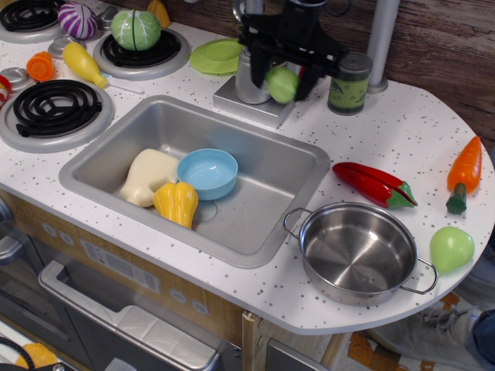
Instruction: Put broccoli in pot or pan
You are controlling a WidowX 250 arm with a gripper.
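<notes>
Broccoli [282, 83] clenched between the black hand's [283, 77] fingers, aloft by the faucet [251, 73].

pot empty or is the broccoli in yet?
Empty. The pot shows only bare steel inside; the broccoli is held in the gripper by the faucet.

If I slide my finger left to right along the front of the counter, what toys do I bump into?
White squash → yellow pepper → blue bowl → pot → green pear.
</notes>
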